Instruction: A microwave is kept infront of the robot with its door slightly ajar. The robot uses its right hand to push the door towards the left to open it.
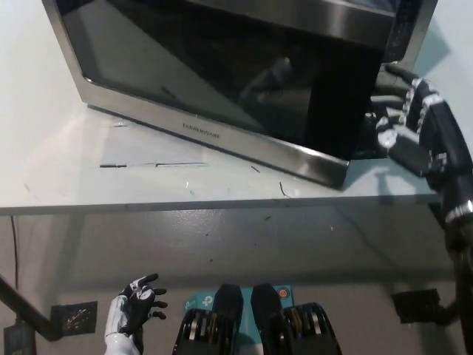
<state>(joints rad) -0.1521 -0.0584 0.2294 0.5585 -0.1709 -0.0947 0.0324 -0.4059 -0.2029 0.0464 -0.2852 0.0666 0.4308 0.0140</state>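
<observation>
White table (44,148) carries the microwave (325,15) at top centre, its door (214,81) swung partway out w/ free edge at right; right hand (403,118), fingers spread, sits behind that edge mid-push; next: sweep further left; left hand (137,307) idle, fingers apart, lower left.

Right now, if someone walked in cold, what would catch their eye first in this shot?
The microwave door, dark glass with a steel rim, fills the upper picture, swung out at an angle over the white table. At its right edge the black right hand has its fingers spread against the door's free edge. The white left hand rests open, low at the lower left.
</observation>
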